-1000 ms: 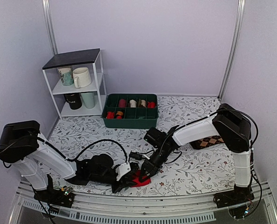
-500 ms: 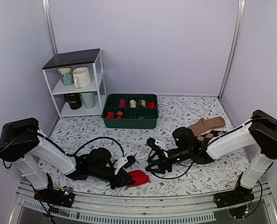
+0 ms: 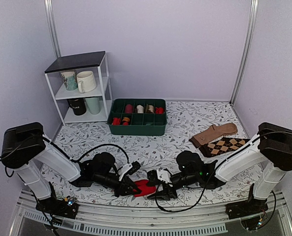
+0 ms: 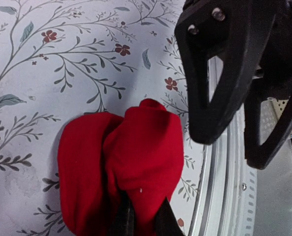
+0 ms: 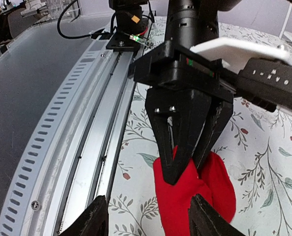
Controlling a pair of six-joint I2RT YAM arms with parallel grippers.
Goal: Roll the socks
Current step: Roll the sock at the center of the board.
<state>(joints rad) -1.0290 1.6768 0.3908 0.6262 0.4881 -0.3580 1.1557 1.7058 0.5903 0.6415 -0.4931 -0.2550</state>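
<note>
Socks (image 3: pixel 142 187) apparently pinched between left fingers (image 5: pixel 164 142).

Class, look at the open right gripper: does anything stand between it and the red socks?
Nothing visible does. The socks lie right at the fingertips of the open right gripper, with nothing in between. The left gripper pinches their far end, so only that end is taken.

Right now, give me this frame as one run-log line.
left claw: shut on socks | right claw: open, facing socks | socks: bunched red lump on table
</note>
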